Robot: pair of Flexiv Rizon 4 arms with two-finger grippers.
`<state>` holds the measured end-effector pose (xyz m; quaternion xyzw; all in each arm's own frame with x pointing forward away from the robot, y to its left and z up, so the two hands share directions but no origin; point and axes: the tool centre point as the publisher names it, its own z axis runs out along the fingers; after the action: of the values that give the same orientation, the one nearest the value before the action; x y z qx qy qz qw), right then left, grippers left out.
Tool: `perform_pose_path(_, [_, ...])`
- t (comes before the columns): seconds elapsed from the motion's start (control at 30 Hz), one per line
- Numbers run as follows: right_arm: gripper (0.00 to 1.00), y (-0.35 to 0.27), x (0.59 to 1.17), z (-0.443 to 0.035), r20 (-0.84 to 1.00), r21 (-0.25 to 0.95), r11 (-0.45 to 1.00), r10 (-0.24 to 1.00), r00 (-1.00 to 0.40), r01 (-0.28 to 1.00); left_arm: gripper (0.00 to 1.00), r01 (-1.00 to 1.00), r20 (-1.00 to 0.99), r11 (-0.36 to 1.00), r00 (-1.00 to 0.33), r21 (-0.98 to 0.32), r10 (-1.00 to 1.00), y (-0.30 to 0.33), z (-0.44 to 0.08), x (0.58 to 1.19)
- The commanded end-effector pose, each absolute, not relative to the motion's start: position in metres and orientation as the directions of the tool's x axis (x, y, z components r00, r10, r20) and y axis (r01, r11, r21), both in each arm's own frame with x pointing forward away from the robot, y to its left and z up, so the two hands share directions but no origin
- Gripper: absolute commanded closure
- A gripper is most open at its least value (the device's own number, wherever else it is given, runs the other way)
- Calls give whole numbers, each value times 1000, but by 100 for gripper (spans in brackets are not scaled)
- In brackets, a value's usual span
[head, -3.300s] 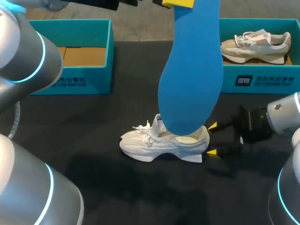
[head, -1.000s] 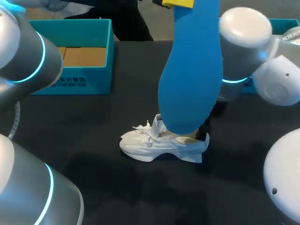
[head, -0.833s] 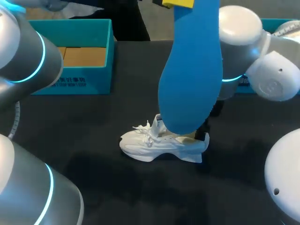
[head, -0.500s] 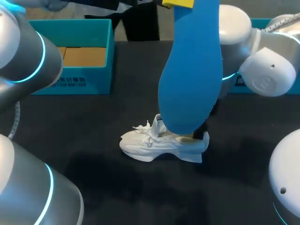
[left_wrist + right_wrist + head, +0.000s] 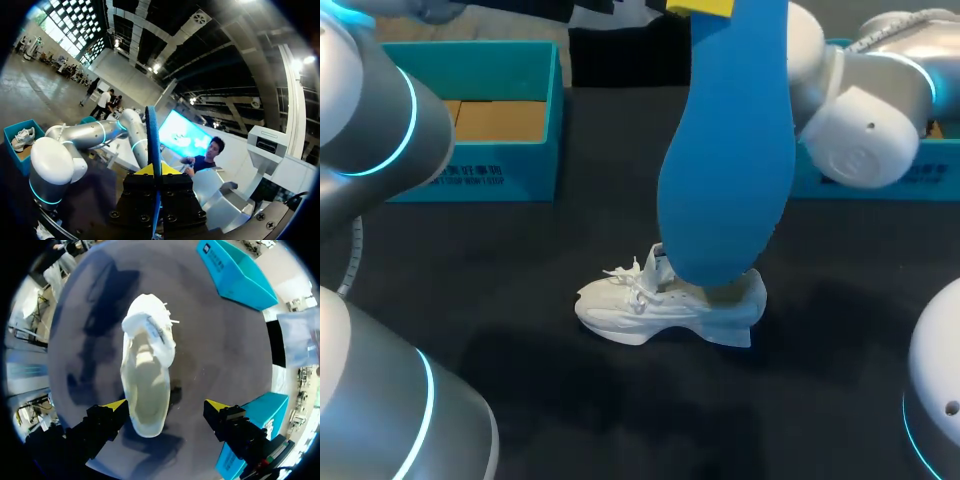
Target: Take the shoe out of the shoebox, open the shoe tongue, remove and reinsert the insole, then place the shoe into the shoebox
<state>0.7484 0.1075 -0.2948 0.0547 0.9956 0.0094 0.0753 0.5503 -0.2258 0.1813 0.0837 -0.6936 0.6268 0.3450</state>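
Black worktop [image 5: 520, 300], second teal box [image 5: 932, 172] at its far right edge, pale spare shoe [image 5: 22, 137] lying inside it

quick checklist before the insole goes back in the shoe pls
1. Grip: ok, the left gripper is shut on the blue insole, high above the table.
2. Pose: ok, the shoe stands upright, opening up.
3. Opening free: ok, nothing seen inside from the right wrist view.
4. Access: ok, the tongue looks folded toward the laces.
5. Steadied: not ok, the right gripper is open, fingers above the shoe.
6. Blue insole lined up over the opening: cannot tell.
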Motion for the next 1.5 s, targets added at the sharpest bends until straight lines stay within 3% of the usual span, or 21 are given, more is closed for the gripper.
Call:
perform_pose_path(0.03, [0, 124, 766, -313, -123, 4, 996, 94, -988, 94, 100, -549, 584, 200, -748, -811, 315, -226, 181, 550])
perform_pose_path(0.3, [5, 131, 772, -327, -99, 16, 996, 85, -991, 83, 100, -549, 584, 200, -748, -811, 315, -226, 181, 550])
perform_pose_path(0.47, [22, 135, 776, -343, -86, 33, 995, 100, -991, 98, 100, -549, 584, 200, -748, -811, 315, -226, 181, 550])
perform_pose_path(0.67, [17, 139, 774, -353, -76, 36, 994, 103, -992, 100, 100, -549, 584, 200, -748, -811, 315, -226, 181, 550])
perform_pose_path(1.03, [17, 138, 773, -378, -40, 49, 992, 121, -992, 119, 100, -549, 584, 200, -748, -811, 315, -226, 181, 550])
perform_pose_path(1.17, [24, 138, 776, -384, -26, 26, 992, 120, -992, 119, 100, -549, 584, 200, -748, -811, 315, -226, 181, 550])
perform_pose_path(1.3, [25, 138, 777, -393, -15, 15, 993, 118, -993, 118, 100, -549, 584, 200, -748, -811, 315, -226, 181, 550])
perform_pose_path(1.37, [33, 137, 777, -395, -11, 11, 993, 117, -993, 117, 100, -549, 584, 200, -748, -811, 315, -226, 181, 550])
perform_pose_path(1.43, [47, 136, 777, -397, -8, 12, 993, 117, -993, 117, 100, -549, 584, 200, -748, -811, 315, -226, 181, 550])
perform_pose_path(1.5, [52, 135, 778, -398, -6, 12, 993, 118, -993, 118, 100, -549, 584, 200, -748, -811, 315, -226, 181, 550])
